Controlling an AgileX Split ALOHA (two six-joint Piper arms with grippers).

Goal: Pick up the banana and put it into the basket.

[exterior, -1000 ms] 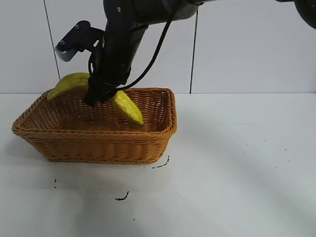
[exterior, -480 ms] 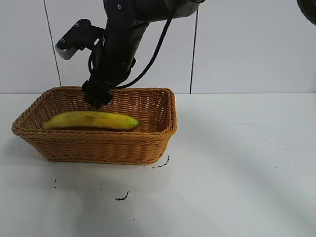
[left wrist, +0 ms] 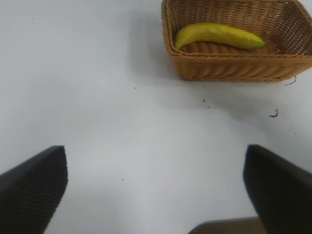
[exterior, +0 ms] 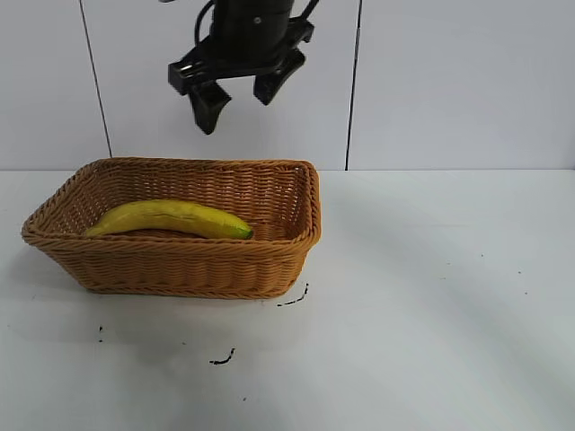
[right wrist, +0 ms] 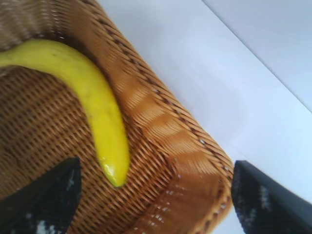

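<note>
right hand (exterior: 235, 101): up above the basket's far rim, fingers spread wide, holds nothing, touches nothing; clear air between it and the banana
right hand, own wrist view: two dark fingertips (right wrist: 46, 195) far apart at the picture's edges, basket corner and banana end between them, lower down
left hand (left wrist: 155, 185): hovers over bare worktop, well apart from the basket; fingers spread wide, nothing between them
banana (exterior: 169, 219): lies inside the basket on its floor, lengthwise, resting loose; greenish tip toward the basket's right end
banana look: long, gently curved, smooth yellow skin, faint brown specks, dark-green tip (right wrist: 115, 179)
basket (exterior: 180, 266): rectangular, woven wicker, tan-orange, sloping sides, braided rim, rounded corners; stands flat on the worktop at left in the exterior view
basket weave: tight horizontal strands over upright ribs, slight gloss at the corner in the right wrist view
worktop (exterior: 431, 305): flat, white, matte; a few small dark scuff marks (exterior: 223, 359) in front of the basket and tiny specks at right
wall (exterior: 458, 81): white smooth panels behind the worktop, thin dark vertical seams (exterior: 353, 90)
shadow: soft grey shadow around the basket's base
</note>
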